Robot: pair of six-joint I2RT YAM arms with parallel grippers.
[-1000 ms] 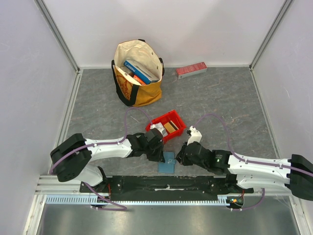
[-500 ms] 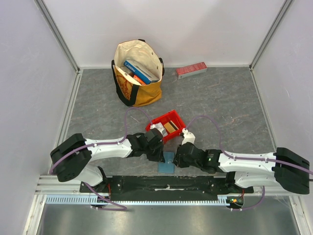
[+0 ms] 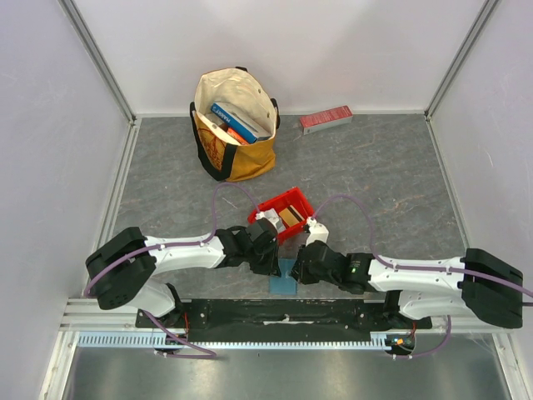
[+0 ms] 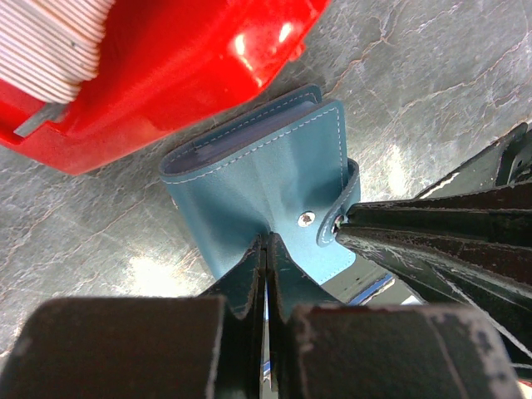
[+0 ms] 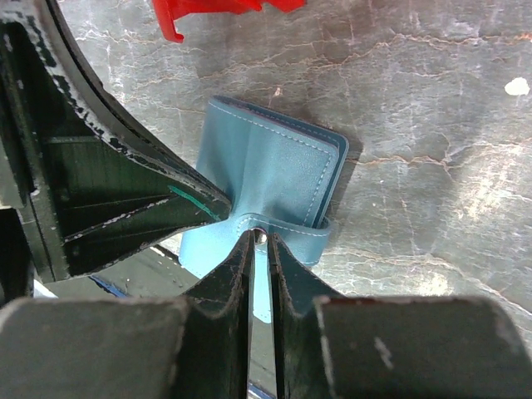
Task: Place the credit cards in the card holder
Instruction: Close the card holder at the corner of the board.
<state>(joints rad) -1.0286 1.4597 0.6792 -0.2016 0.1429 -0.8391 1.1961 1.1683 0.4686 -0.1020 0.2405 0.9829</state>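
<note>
The teal card holder (image 3: pixel 287 276) lies closed on the grey table just in front of the red bin (image 3: pixel 306 207). My left gripper (image 4: pixel 266 243) is shut, its tips pressing on the holder's cover (image 4: pixel 258 174) beside the snap. My right gripper (image 5: pixel 259 238) comes in from the right, its jaws pinched on the holder's closure tab (image 5: pixel 293 233). The credit cards sit in the bin: a white stack (image 4: pixel 50 41) and a tan card (image 3: pixel 290 215). From above, both grippers meet over the holder, left gripper (image 3: pixel 271 260) and right gripper (image 3: pixel 301 265).
A yellow and cream tote bag (image 3: pixel 235 125) with books stands at the back left. A long red box (image 3: pixel 326 119) lies by the back wall. The black mounting rail (image 3: pixel 275 314) runs just in front of the holder.
My right arm has swung left and down from beside the bin to the card holder's right edge, where its jaws now sit on the tab. The left arm has held still.
</note>
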